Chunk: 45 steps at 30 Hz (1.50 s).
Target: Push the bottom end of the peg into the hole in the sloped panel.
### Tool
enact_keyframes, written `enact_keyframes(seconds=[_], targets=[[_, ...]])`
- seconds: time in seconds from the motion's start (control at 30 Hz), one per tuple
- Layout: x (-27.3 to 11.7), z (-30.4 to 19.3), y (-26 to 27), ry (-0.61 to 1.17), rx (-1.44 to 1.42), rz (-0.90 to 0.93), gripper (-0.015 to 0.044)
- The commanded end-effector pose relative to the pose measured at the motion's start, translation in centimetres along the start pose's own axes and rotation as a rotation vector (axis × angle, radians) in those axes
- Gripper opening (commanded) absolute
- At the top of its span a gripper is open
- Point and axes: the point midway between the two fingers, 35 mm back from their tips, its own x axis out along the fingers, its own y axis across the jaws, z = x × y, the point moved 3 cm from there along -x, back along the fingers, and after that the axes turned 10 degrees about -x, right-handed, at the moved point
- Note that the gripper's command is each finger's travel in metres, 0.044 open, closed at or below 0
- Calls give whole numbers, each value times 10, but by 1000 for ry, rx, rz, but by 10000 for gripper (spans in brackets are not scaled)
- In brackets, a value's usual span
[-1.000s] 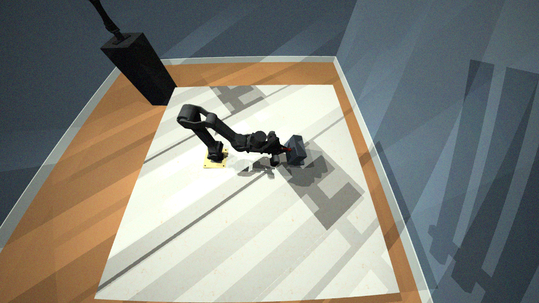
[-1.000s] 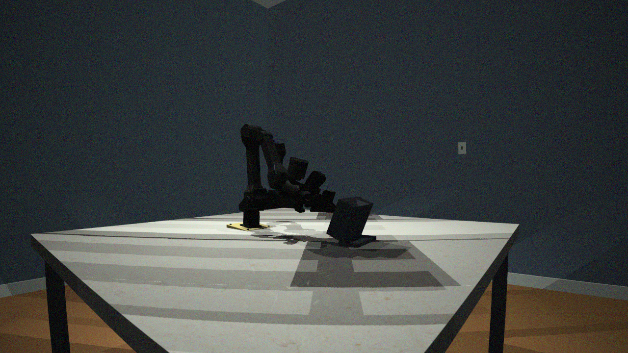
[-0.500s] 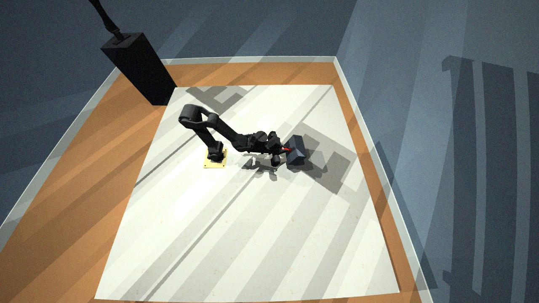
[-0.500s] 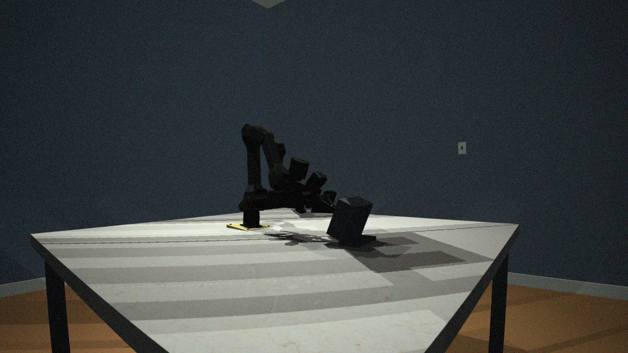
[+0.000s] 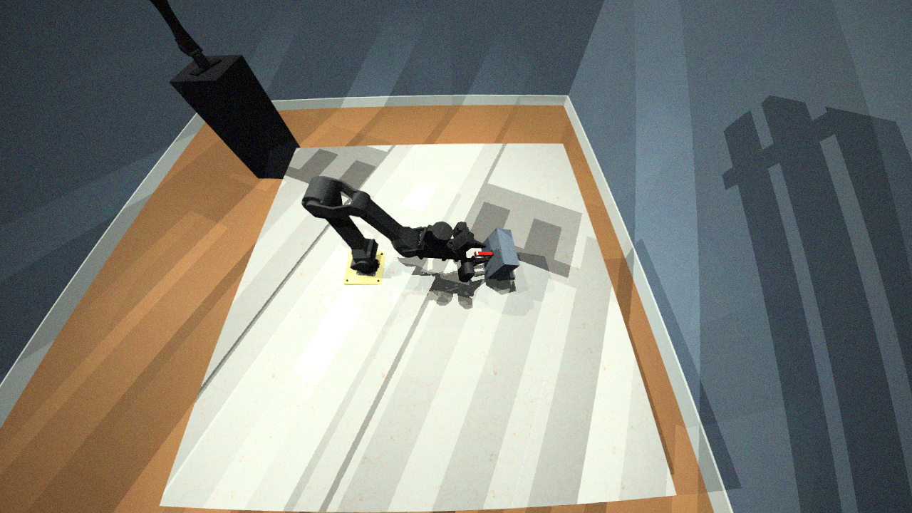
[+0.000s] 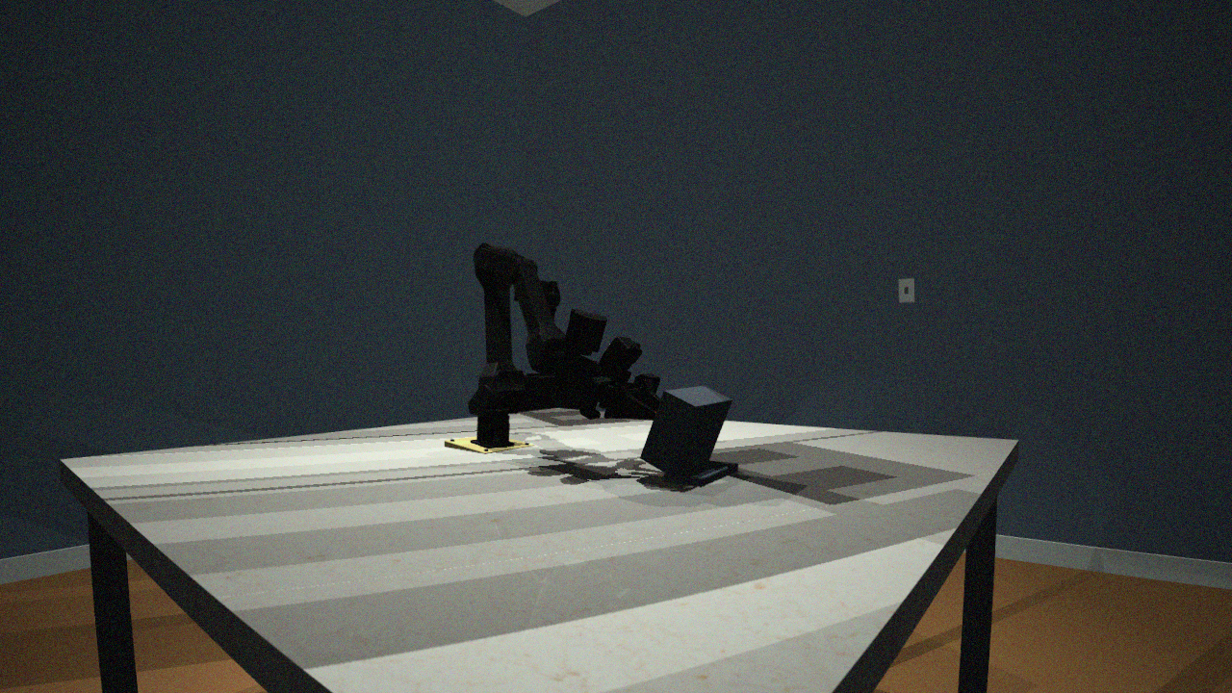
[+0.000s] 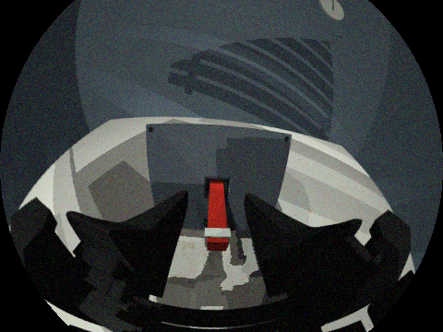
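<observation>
The red peg (image 5: 486, 253) (image 7: 217, 209) has a white band near its rear end. It sticks out of the hole in the grey-blue sloped panel (image 5: 504, 251) (image 6: 686, 430) (image 7: 179, 154), with its front end inside the hole. My gripper (image 5: 474, 256) (image 6: 646, 392) (image 7: 216, 196) is right in front of the panel face. Its fingers are open and stand on either side of the peg, with a gap on both sides in the wrist view. In the exterior view the peg is hidden behind the panel and the arm.
The arm's base stands on a yellow plate (image 5: 363, 275) (image 6: 486, 445) left of the panel. A tall black box (image 5: 236, 108) stands off the table at the back left. The table's edge (image 6: 990, 491) is far to the right of the panel.
</observation>
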Motion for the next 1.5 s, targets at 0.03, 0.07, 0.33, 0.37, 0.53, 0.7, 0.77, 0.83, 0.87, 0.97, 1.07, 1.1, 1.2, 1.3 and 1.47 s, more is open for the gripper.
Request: enact_keyframes(seconds=[0.03,0.07,0.33,0.37,0.53,0.7,0.77,0.83,0.87,0.97,1.07,1.1,1.2,1.3,1.47], targets=[[0,0,0,0,0,-1,341],[-1,0,0,0,0,-1,368],[-6,2,-1,1,0,-1,440],[-6,2,-1,1,0,-1,440],[-10,3,-1,2,0,-1,440],[-14,4,-2,3,1,-1,440],[-15,4,-2,3,1,-1,440],[-17,5,-2,3,1,-1,440],[-18,5,-2,3,1,-1,440],[-20,5,-2,4,1,-1,440],[-22,6,-3,4,1,-1,440],[-23,6,-3,4,1,-1,440],[-25,7,-3,5,1,-1,440],[-27,7,-3,5,1,-1,440],[-31,8,-4,6,2,-1,440]])
